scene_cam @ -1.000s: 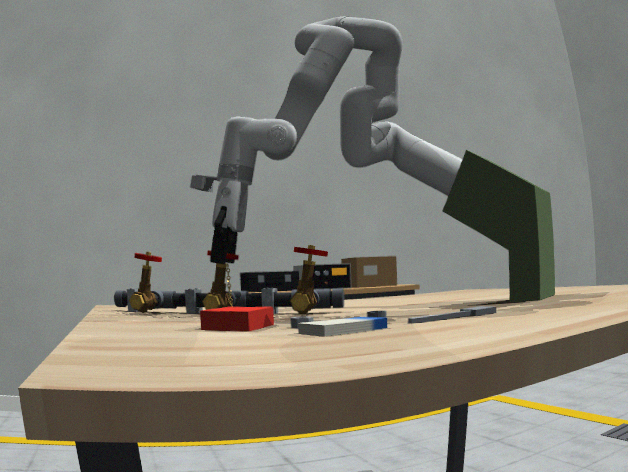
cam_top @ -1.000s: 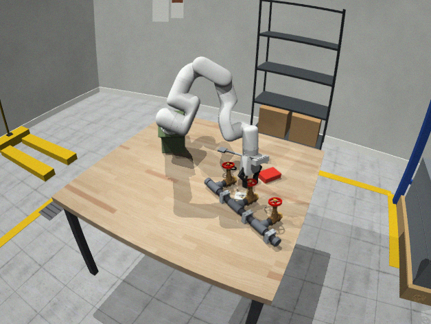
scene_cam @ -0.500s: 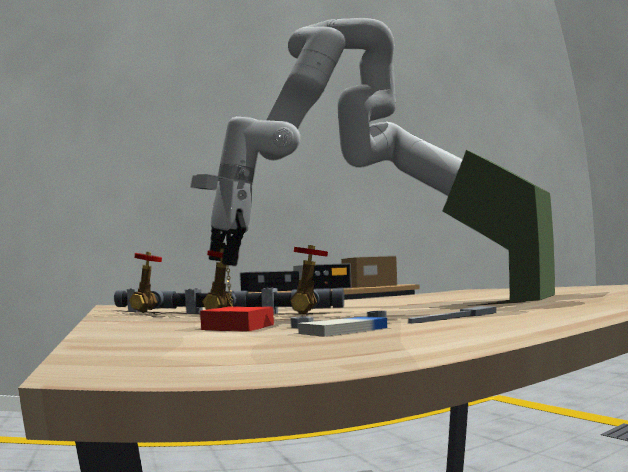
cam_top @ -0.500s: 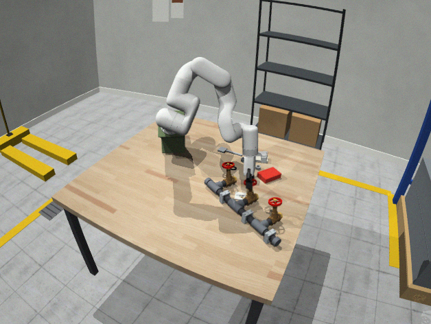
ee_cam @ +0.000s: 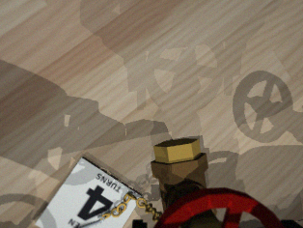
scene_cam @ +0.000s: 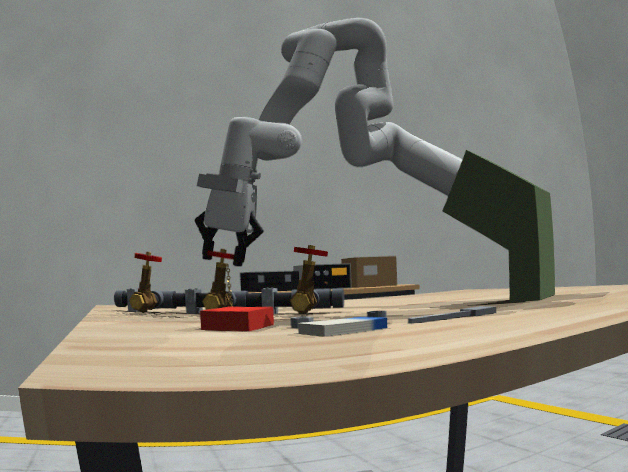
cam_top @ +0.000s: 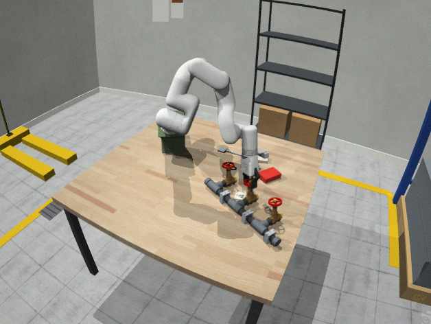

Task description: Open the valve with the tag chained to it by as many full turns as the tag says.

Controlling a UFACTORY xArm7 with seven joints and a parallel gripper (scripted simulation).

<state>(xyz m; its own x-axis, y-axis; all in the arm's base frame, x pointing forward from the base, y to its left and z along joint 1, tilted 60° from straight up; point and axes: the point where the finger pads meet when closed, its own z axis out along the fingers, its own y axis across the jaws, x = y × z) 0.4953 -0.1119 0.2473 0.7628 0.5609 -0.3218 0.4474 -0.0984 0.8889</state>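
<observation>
A grey pipe (cam_top: pixel 240 209) on the wooden table carries three brass valves with red handwheels. My gripper (cam_top: pixel 249 180) is open over the middle valve's handwheel (scene_cam: pixel 220 254), which shows at the bottom edge of the wrist view (ee_cam: pixel 217 210). A gold chain (ee_cam: pixel 126 203) links this valve to a white tag (ee_cam: pixel 87 198) lying on the table; the tag reads "4 TURNS". The far valve (cam_top: pixel 228 166) and the near valve (cam_top: pixel 274 202) stand free on either side.
A red block (cam_top: pixel 270 174) lies just beside the gripper. A grey flat tool (cam_top: pixel 230 151) and a grey-blue slab (scene_cam: pixel 341 324) lie behind the valves. The green arm base (cam_top: pixel 171 141) stands at the table's back. A black shelf with boxes (cam_top: pixel 290 120) is beyond the table.
</observation>
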